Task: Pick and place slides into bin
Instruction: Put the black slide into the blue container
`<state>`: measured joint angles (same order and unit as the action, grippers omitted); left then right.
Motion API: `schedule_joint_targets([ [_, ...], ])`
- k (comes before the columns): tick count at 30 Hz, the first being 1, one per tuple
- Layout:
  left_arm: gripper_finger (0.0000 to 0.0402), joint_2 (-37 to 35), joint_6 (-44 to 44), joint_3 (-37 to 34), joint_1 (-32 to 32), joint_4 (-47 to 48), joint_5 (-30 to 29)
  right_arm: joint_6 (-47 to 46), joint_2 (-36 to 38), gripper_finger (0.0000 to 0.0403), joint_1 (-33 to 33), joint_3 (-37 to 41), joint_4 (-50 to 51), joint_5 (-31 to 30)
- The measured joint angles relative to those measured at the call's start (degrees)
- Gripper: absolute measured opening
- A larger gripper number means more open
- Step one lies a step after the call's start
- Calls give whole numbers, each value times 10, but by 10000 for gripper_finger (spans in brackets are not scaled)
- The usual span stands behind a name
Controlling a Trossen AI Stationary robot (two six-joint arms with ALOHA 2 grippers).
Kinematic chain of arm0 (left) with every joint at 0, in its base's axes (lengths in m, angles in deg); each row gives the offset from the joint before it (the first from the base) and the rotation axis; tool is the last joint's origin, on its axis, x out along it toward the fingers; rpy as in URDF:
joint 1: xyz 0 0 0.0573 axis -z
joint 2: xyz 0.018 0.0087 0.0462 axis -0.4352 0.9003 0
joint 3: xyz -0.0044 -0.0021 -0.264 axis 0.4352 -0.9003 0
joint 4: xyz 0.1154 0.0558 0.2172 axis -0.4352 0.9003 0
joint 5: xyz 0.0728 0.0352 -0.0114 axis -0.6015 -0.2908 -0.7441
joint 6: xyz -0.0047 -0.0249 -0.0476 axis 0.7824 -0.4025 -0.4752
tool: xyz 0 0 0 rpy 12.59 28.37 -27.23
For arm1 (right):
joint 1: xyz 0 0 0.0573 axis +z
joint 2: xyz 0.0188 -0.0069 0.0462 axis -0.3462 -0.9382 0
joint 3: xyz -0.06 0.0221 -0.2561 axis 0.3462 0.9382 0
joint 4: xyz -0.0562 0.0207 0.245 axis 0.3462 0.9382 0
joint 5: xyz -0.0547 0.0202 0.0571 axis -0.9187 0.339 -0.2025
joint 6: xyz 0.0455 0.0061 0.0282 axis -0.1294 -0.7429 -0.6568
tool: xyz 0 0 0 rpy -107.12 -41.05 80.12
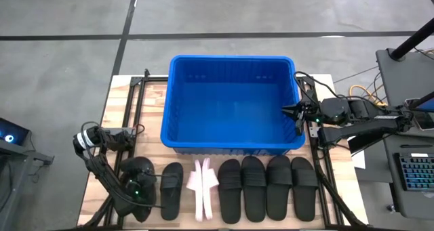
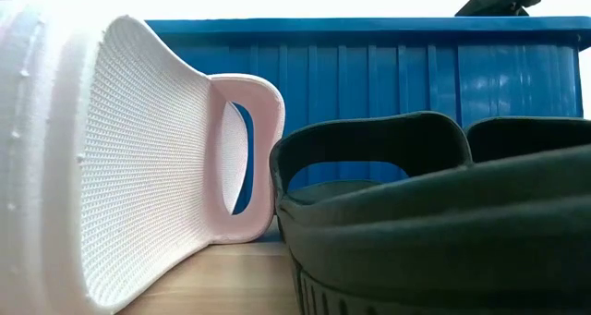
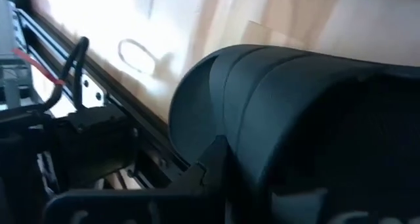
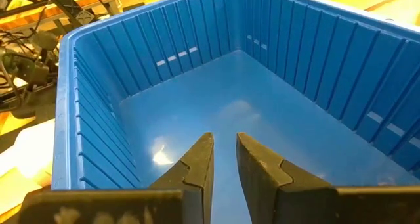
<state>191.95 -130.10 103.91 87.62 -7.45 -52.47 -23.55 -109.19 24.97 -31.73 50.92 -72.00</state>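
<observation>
The blue bin (image 1: 230, 102) stands at mid-table. Along the near edge lie several black slides (image 1: 253, 187) and a pale pink pair (image 1: 202, 189) standing on edge; the low view shows one pink slide (image 2: 138, 149) with its footbed facing a black one (image 2: 416, 213). My left gripper (image 1: 139, 187) is down at the near left, shut on the leftmost black slide (image 3: 295, 99), which the arm mostly hides from above. My right gripper (image 4: 224, 145) hovers over the bin's right rim (image 1: 297, 112), slightly open, with nothing between its fingers. My left gripper has the leftmost black slide by its wide strap (image 3: 223, 125), at the strap's edge, slanting down from above. One finger (image 3: 200, 175) shows against that edge; the strap hides the other. The slide still lies on the table.
A black metal frame (image 1: 135, 102) runs along the table's left and right sides next to the bin. Cables and a keyboard (image 1: 415, 173) lie off the table's right edge. Bare wood shows between the bin and the row of slides.
</observation>
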Motion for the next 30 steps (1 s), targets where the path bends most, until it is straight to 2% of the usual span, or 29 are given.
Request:
schedule_joint_targets([
  [7, 2, -27, 32, 42, 0, 7, 27, 0, 0, 57, 0, 0, 0, 0],
  [15, 1, -152, 31, 123, -4, 47, 13, 0, 0, 60, 0, 0, 0, 0],
  [18, 1, -202, 31, 170, -14, 40, -39, -1, 0, 57, 0, 0, -1, 0],
  [21, 1, -236, 58, 214, -33, 21, -150, -1, 0, 57, 0, 0, -3, 0],
  [24, 0, -249, 167, 251, -76, -12, -224, -1, 0, 60, 0, 0, -9, 0],
  [30, 0, -229, 372, 307, -214, -45, -309, -11, 0, 64, 0, 0, -28, 0],
])
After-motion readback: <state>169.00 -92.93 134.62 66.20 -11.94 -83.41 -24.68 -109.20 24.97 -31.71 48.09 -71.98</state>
